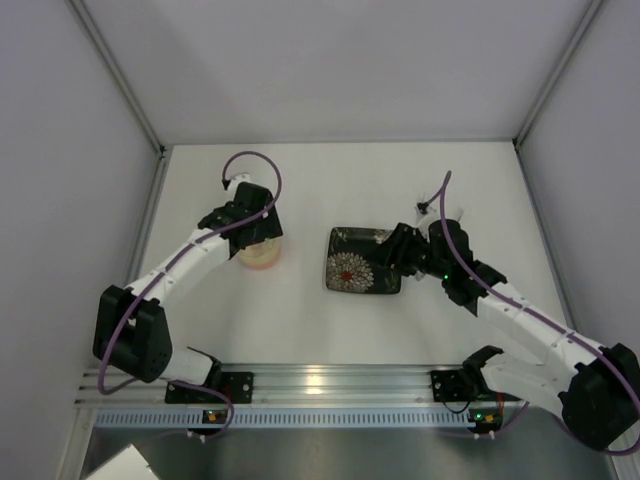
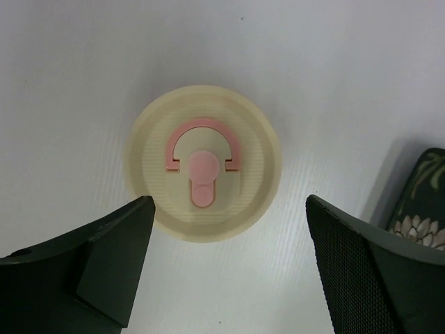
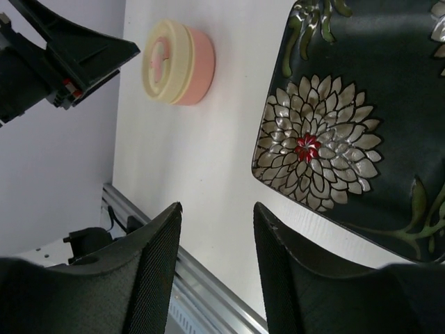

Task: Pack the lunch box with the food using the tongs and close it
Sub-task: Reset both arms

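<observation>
Lunch box (image 3: 200, 64), lid (image 2: 204, 163) seated, stands on the table (image 2: 69, 69) directly beneath the released left gripper (image 2: 229, 202); right gripper (image 3: 217, 207) parted, empty. Probably light, rigid, smooth plastic: grasp the wall on opposite sides

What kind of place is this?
Most likely a robot testing booth, not a kitchen. The left arm and right arm are bolted to a metal rail, and blank grey walls box in a white table holding a lunch box and plate.

White links and chunky black joints on the left arm (image 1: 182, 264) and right arm (image 1: 530, 320), purple cable (image 1: 250, 154) looped over each, dark mesh-textured jaws.
</observation>
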Controlling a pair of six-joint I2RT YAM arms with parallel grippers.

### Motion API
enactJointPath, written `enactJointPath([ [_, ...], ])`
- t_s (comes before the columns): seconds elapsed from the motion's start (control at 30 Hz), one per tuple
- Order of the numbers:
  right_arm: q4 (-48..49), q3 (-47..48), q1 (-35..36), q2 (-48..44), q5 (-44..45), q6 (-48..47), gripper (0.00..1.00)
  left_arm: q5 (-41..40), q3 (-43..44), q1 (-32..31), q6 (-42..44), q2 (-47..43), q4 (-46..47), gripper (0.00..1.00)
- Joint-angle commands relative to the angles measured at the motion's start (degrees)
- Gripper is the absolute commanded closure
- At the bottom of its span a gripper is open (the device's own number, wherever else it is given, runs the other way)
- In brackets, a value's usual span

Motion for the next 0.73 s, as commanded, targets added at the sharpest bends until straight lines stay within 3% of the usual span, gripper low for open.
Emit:
enactJointPath([
  [0.0, -5.8, 6.9, -0.6, -0.9, 3.1, -4.3, 0.54, 3.4, 3.6, 0.2, 1.9, -4.6, 5.6, 0.05],
  [0.2, -15.8, 18.5, -0.6, -1.3, 14.4, -13.9, 0.4, 13.3, 12.7, 0.4, 2.8, -5.2, 4.5, 0.01],
  [0.33, -19.4, 25.5, -0.7, -0.5, 25.9, -19.9, 0.01, 16.0, 17.4, 1.2, 3.1, -5.3, 2.4, 0.01],
  [0.53, -18.9, 32.8, -0.8, 1.7, 35.1, -24.9, 0.0, 15.9, 21.8, 1.7, 4.5, -3.9, 0.7, 0.01],
  [0.7, -16.9, 37.1, -0.9, 6.2, 36.2, -28.7, 0.0, 15.2, 24.8, 2.1, 5.2, -2.4, 0.8, 0.01],
])
